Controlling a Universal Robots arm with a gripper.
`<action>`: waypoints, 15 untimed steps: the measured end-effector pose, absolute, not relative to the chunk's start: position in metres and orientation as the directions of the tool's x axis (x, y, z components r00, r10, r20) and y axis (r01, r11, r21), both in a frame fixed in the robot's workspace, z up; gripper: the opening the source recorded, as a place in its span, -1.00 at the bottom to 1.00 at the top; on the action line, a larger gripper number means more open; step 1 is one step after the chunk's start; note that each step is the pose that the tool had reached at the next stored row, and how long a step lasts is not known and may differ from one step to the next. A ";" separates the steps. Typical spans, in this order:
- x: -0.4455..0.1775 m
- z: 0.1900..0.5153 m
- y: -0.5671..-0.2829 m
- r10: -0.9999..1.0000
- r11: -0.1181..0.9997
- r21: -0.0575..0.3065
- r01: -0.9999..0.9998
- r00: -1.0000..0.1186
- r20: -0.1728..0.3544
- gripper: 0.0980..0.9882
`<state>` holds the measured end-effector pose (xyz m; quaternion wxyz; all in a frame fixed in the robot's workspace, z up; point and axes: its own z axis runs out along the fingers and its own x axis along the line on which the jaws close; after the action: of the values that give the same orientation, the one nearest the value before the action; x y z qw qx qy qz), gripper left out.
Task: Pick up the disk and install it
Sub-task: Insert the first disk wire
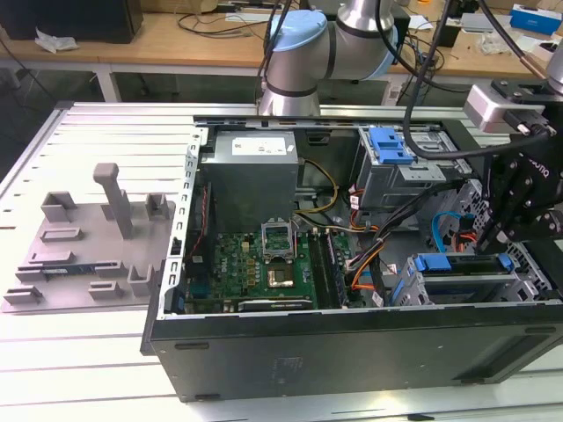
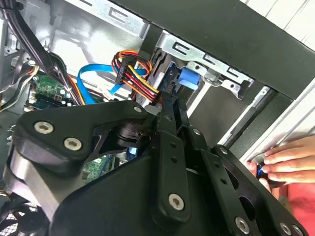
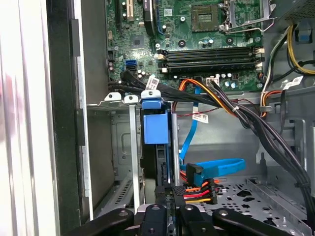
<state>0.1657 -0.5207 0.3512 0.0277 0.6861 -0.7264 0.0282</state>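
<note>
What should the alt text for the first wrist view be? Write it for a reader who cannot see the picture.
The gripper reaches into an open computer case, its black fingers at the end of the disk, which stands on edge in a metal drive cage with its blue carrier showing. Beyond lie a green motherboard, bundled cables and a blue data cable.

Black linked gripper [image 2: 170, 115] with silver screws, grey-blue arm [image 1: 303, 53].

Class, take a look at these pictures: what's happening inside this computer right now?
A robot arm's gripper is down inside an open computer case, at the drive cage near the case's front. The disk, in its blue carrier, stands in the cage slot directly in front of the fingertips. A person's hands hold a small dark object outside the case.
</note>
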 end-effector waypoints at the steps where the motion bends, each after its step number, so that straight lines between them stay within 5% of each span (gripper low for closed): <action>1: 0.166 0.351 -0.520 -0.995 0.057 -0.003 -0.998 -0.057 0.085 -0.85; 15: 0.167 0.351 -0.516 -0.992 0.082 -0.004 -0.997 -0.082 0.092 -0.85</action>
<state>0.1670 -0.5159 0.3512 0.0326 0.6767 -0.7348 0.0325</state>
